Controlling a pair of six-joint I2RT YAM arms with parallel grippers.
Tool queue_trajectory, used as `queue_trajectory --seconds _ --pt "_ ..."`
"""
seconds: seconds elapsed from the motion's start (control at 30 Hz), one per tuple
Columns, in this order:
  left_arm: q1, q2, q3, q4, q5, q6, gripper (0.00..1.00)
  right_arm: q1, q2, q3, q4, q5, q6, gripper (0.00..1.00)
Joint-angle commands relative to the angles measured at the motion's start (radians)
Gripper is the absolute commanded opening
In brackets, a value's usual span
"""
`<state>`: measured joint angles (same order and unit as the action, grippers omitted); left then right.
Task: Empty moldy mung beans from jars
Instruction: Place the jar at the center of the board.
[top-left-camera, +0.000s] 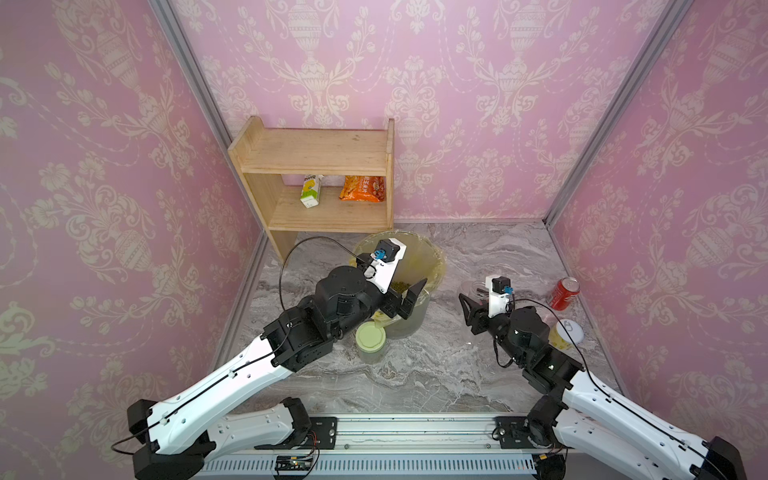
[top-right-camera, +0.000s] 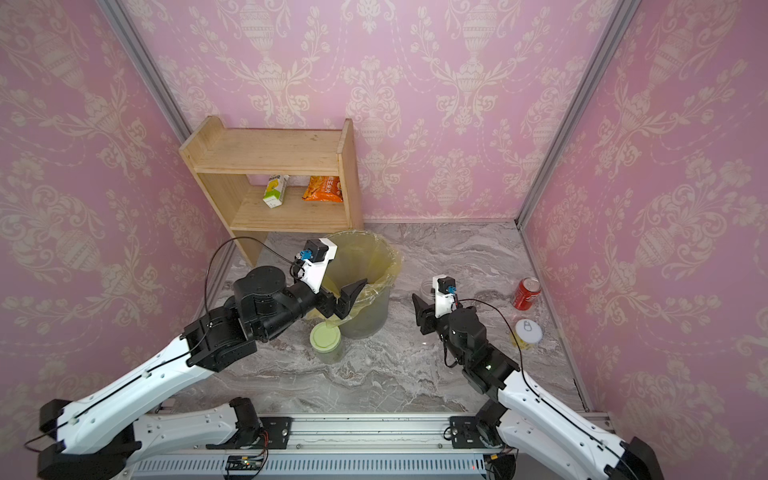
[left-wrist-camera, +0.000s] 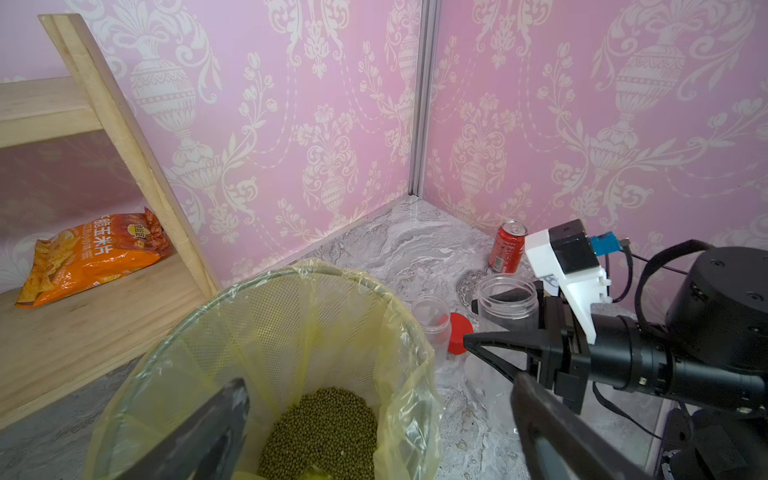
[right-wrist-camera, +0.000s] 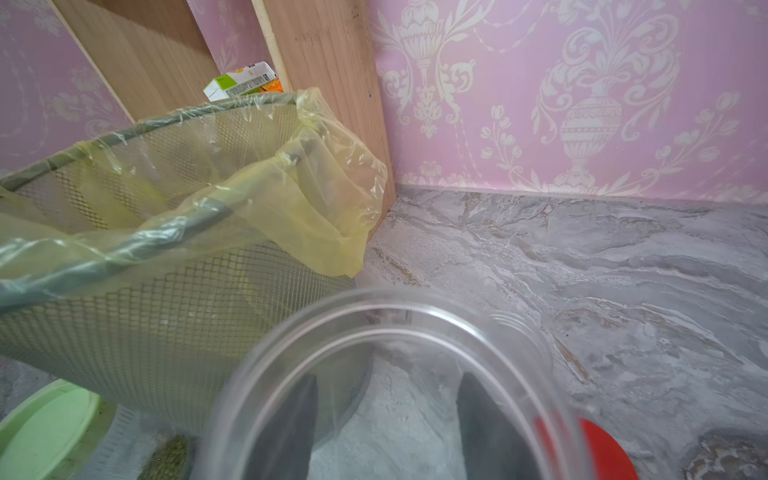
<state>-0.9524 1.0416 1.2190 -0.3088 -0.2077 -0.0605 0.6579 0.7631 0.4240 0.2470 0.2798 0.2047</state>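
Empty clear jar (right-wrist-camera: 395, 395) fills the right wrist view, right gripper (top-left-camera: 466, 311) clamped on it, upright, low beside the bin (left-wrist-camera: 316, 274). Left gripper (top-left-camera: 417, 298) hangs over the bin rim, jaws wide apart, holding nothing. Mung beans (left-wrist-camera: 328, 428) are heaped at the bottom of the yellow-lined bin. Second lidless jar (left-wrist-camera: 430, 320) stands empty next to a red lid (left-wrist-camera: 459, 334). Green-lidded jar (top-left-camera: 371, 338) sits capped just beside the bin, beans visible inside. Judgement: two jars done, one left to open and dump.
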Motion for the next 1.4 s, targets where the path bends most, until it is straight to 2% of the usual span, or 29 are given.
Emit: queue_trajectory --seconds 0.0,0.2,0.33,0.43,0.67,0.9,1.03,1.2,1.27,1.37 --pt "0.0 0.012 0.009 -0.006 -0.021 0.025 0.99 0.009 0.019 -0.034 0.186 0.057 -0.059 0.38" --pt "0.002 0.071 0.042 -0.002 0.028 0.005 0.99 0.008 0.086 -0.074 0.291 0.022 -0.062 0.37" --pt "0.001 0.147 0.09 -0.019 0.12 -0.053 0.99 0.009 0.065 -0.073 0.276 -0.119 -0.127 0.41" --pt "0.001 0.217 0.13 -0.043 0.144 -0.078 0.98 0.009 0.03 -0.065 0.231 -0.205 -0.169 0.44" --pt "0.002 0.364 0.247 -0.12 0.165 -0.08 0.94 0.009 0.005 -0.104 0.251 -0.167 -0.191 0.44" --pt "0.001 0.41 0.287 -0.136 0.182 -0.104 0.93 0.008 -0.005 -0.104 0.258 -0.187 -0.14 0.43" --pt "0.003 0.387 0.25 -0.116 0.192 -0.122 0.93 0.007 -0.019 -0.077 0.243 -0.174 -0.106 0.42" --pt "0.006 0.309 0.088 -0.001 0.211 -0.145 0.95 -0.006 -0.031 -0.088 0.268 -0.178 -0.11 0.42" --pt "0.006 0.281 0.05 0.013 0.232 -0.144 0.95 -0.011 -0.027 -0.126 0.309 -0.173 -0.107 0.41" --pt "0.007 0.21 -0.037 0.067 0.3 -0.122 0.94 -0.047 -0.04 -0.128 0.276 -0.205 -0.072 0.41"
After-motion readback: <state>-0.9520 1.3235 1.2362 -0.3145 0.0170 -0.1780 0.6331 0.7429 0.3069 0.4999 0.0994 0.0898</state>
